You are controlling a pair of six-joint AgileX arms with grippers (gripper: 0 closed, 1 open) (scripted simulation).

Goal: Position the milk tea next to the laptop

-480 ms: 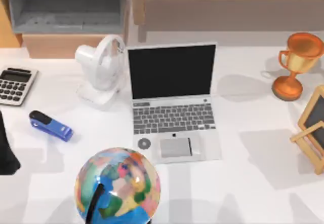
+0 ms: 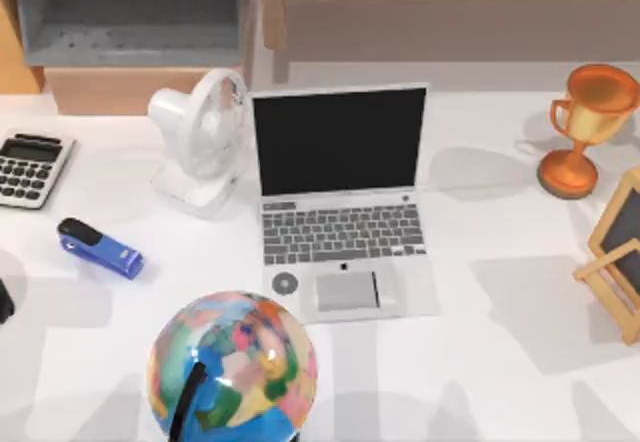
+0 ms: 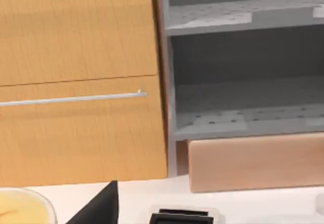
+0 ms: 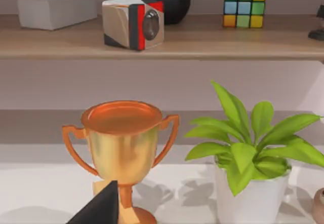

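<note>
The milk tea (image 3: 20, 208) shows its creamy yellow top at the edge of the left wrist view, on the white table in front of a wooden cabinet. A dark part of my left gripper (image 3: 98, 210) sits just beside it, apart from it. In the top view that gripper (image 2: 4, 300) is a small dark shape at the table's far left edge. The silver-grey laptop (image 2: 345, 222) stands open in the middle of the table, black screen facing the front. A dark part of my right gripper (image 4: 98, 209) shows in front of the orange trophy.
A white fan (image 2: 200, 137) stands left of the laptop; a calculator (image 2: 32, 167) and blue stapler (image 2: 98, 247) lie farther left. A globe (image 2: 232, 362) is at the front. The trophy (image 2: 590, 127) and a small easel board (image 2: 620, 252) stand right, with a potted plant (image 4: 248, 183).
My left arm has drawn back to the left; only a sliver of it remains at the top view's left edge. Nothing else has moved.
</note>
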